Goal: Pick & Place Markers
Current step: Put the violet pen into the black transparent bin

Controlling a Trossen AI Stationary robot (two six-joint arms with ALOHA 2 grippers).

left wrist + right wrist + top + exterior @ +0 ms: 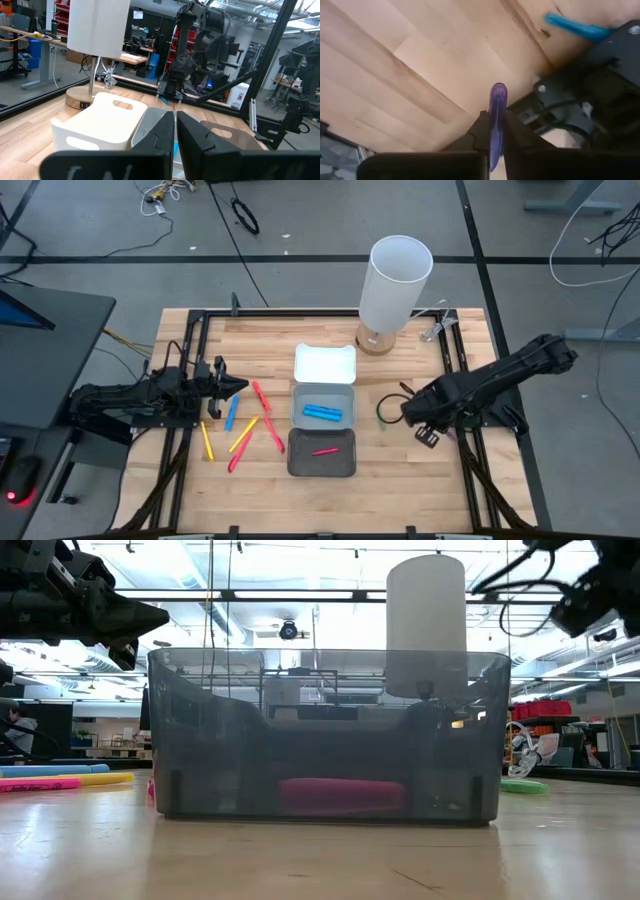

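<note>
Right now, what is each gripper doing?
Left gripper: closed, holding nothing.
Right gripper: closed on a purple marker.

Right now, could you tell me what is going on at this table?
The robot is sorting markers into trays. The right gripper is shut on a purple marker, raised above the table's right side. The left gripper waits shut above the loose markers on the left. The middle tray holds blue markers; the dark tray holds a red marker.

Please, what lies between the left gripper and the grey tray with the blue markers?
In the high view, a red marker lies on the wood between the shut left gripper and the grey tray.
</note>
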